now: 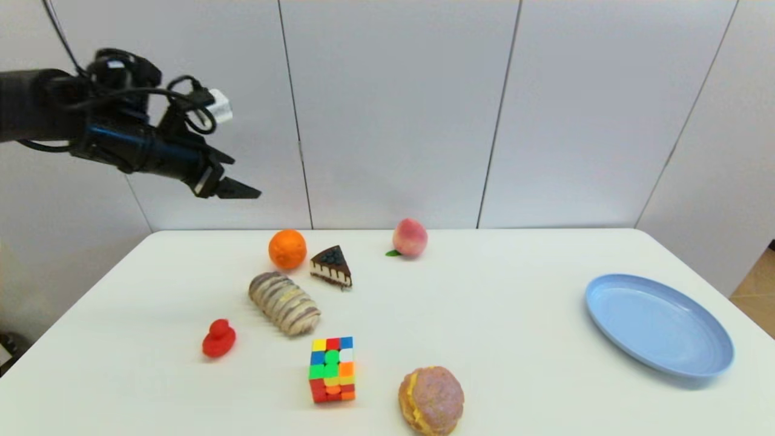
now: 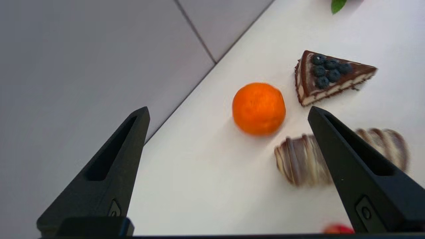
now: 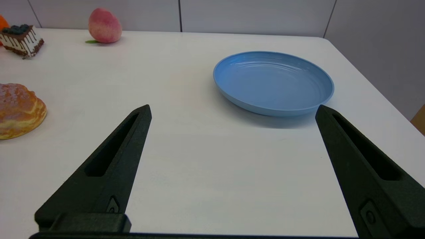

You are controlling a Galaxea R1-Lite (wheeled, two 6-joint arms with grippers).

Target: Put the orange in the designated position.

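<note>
Lab test bench: white table [image 1: 484, 315], grey panel walls [image 1: 393, 109], toy props.

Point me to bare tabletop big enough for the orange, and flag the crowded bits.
Biggest free patch: between the peach, the blue plate and the pink bun. Another lies at the left edge, beyond the red duck. Crowded: the orange, cake slice, striped bread and cube. The left hand hangs open above.

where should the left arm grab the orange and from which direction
Probably from above, closing across the orange's widest middle. It is round, so any pair of opposite sides would hold. The cake slice and striped bread roll sit close beside it, so the fingers should go down on its free sides. The left end effector hangs open above it.
</note>
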